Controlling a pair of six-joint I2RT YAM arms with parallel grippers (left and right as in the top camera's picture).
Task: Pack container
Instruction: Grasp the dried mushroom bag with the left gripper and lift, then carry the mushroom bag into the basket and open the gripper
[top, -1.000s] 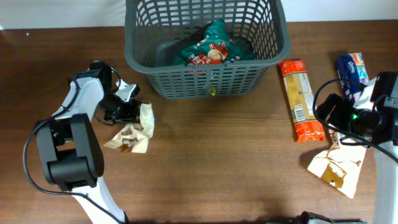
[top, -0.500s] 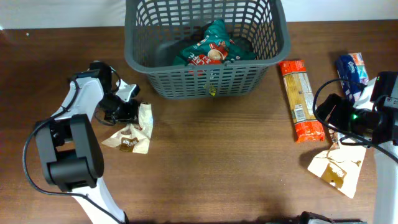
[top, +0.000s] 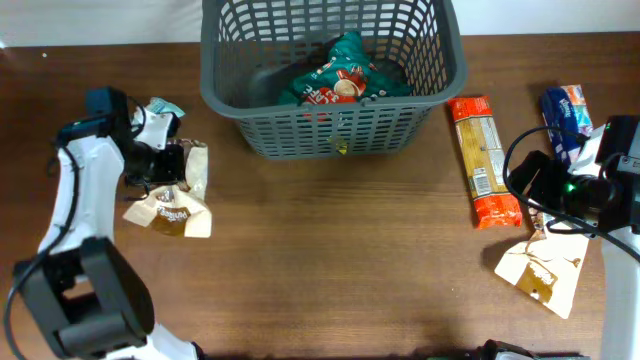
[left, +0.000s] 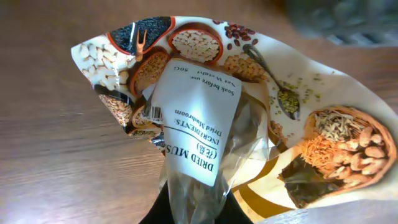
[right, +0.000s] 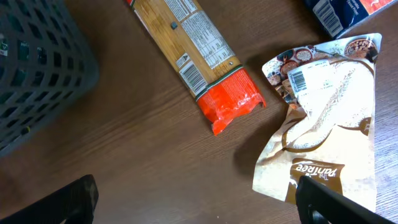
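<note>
The container (top: 225, 95) is a big dark grey slotted basket at the table's far middle, and a green snack packet (top: 340, 75) lies inside it. Left of it, my left gripper (top: 172, 166) is shut on a cream and brown dried mushroom packet (top: 170, 208). In the left wrist view that dried mushroom packet (left: 199, 118) fills the frame, with its clear end pinched between the jaws (left: 196, 208). At the right edge my right gripper (top: 545, 185) stands open over bare wood (right: 199, 205), holding nothing.
An orange pasta packet (top: 482, 160) lies right of the basket, and it also shows in the right wrist view (right: 193, 56). A blue packet (top: 568, 110) sits at the far right. A cream and brown pouch (top: 545, 268) lies near my right gripper, beside its right finger (right: 333, 202).
My left gripper has shut on the dried mushroom packet and lifted it. The right arm has not moved.
</note>
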